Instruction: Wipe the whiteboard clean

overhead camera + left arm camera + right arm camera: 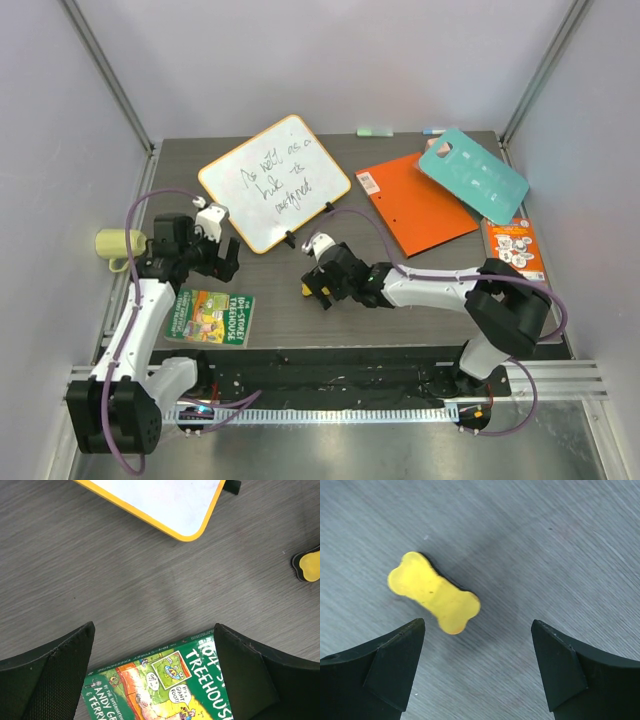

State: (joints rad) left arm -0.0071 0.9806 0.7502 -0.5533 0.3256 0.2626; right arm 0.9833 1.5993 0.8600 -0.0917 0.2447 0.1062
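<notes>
**Right claw spread above a small yellow eraser; whiteboard not yet wiped**

The right claw (477, 630) is seen from its wrist camera with both black fingers held wide apart and nothing between them. Just ahead of its left finger, a yellow bone-shaped block (434, 592) with a dark underside is seen lying flat on the grey table (570, 540); it is judged to be the eraser. It is not touched by either finger and lies off to one side of the gap.

The left claw (154, 630) is likewise spread and empty. A green picture book (165, 690) lies directly beneath it.

Beyond both claws, the whiteboard (274, 182) is found lying flat and turned at an angle, its yellow rim and black handwriting clearly shown. Farther off to the right claw's right, an orange book (415, 205) is partly covered by a teal card (472, 175).

The step in hand is judged to be picking up the eraser. For that, the right claw would need to be centred over the block, lowered, and closed across its narrow waist before it is carried forward to the writing.
</notes>
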